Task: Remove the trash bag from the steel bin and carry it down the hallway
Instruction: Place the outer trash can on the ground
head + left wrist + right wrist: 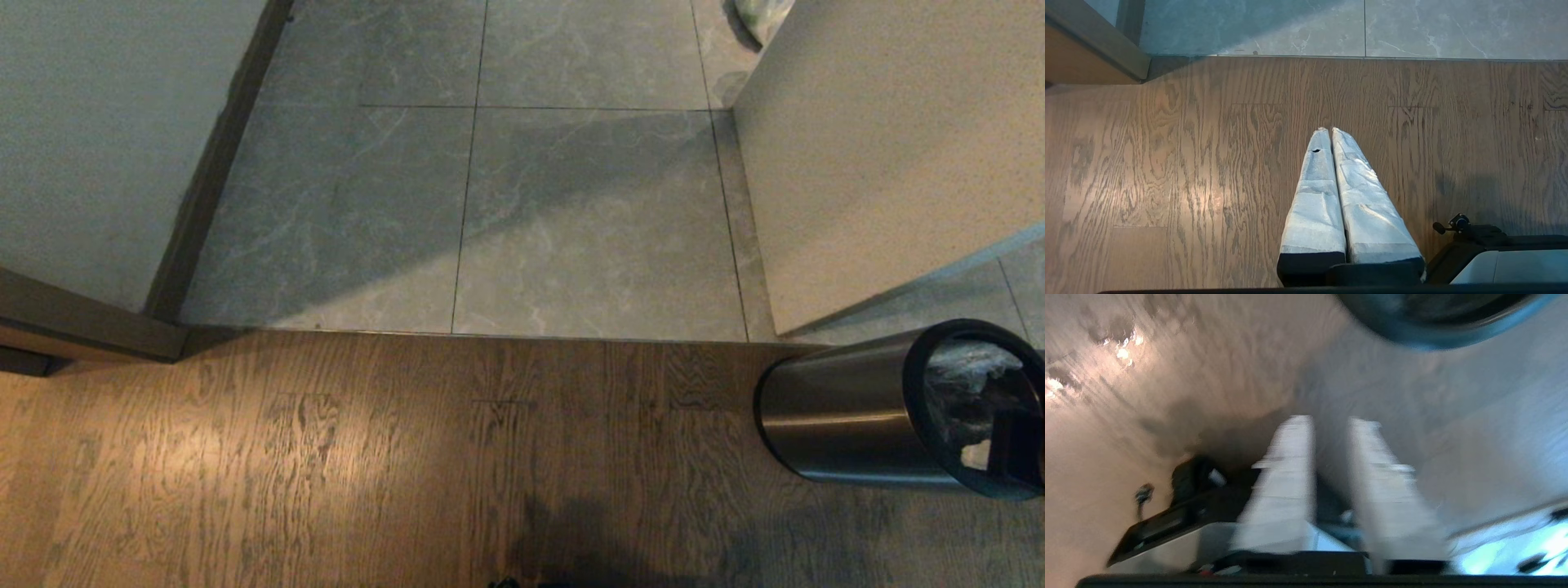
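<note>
- Bin [849, 433] sits on the wood floor [326, 474] at the robot's right, right by the tile hallway [531, 229]. Bag [967, 388] is tucked inside, crinkly plastic showing at the mouth.
- Right end effector [1331, 420] hangs over the floor near the bin's black rim [1437, 339], fingers a bit apart, holding nothing.
- Left end effector [1329, 130] is parked over the planks, fingers pressed together.
- Risks, probably: thin plastic could tear on a bad pinch, or the light bin could lift or tip along with the bag.
</note>
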Controlling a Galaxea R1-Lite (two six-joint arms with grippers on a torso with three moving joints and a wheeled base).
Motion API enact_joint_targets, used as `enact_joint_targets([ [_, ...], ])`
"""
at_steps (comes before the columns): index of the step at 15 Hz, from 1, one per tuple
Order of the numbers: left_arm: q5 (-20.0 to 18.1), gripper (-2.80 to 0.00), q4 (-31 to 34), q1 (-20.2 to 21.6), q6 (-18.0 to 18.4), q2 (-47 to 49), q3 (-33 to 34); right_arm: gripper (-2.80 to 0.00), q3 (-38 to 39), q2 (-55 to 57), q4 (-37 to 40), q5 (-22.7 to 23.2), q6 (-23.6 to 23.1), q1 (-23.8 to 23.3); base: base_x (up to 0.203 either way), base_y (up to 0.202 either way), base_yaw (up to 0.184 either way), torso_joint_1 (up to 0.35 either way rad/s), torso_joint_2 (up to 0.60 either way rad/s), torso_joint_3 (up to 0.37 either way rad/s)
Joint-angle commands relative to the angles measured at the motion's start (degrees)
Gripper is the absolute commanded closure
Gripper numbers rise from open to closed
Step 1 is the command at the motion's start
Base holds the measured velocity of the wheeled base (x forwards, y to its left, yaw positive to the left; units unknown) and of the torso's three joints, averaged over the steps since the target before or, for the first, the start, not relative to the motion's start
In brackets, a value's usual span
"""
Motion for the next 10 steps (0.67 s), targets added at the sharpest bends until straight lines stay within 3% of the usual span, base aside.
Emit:
enact_joint_targets([
  [1,0.0,0.00,0.0,0.0,0.0,0.0,0.0,-2.80,0.0,8.6,-2.6,1.1,0.6,-1.5,0.000,0.000,0.000,0.000,0.00,0.000],
  [5,0.0,0.00,0.0,0.0,0.0,0.0,0.0,-2.80,-0.4,13.5,-9.3,1.5,0.7,-5.4,0.000,0.000,0.000,0.000,0.00,0.000],
  [10,0.0,0.00,0.1,0.0,0.0,0.0,0.0,-2.80,0.0,15.3,-17.6,2.0,0.6,-6.1,0.000,0.000,0.000,0.000,0.00,0.000],
])
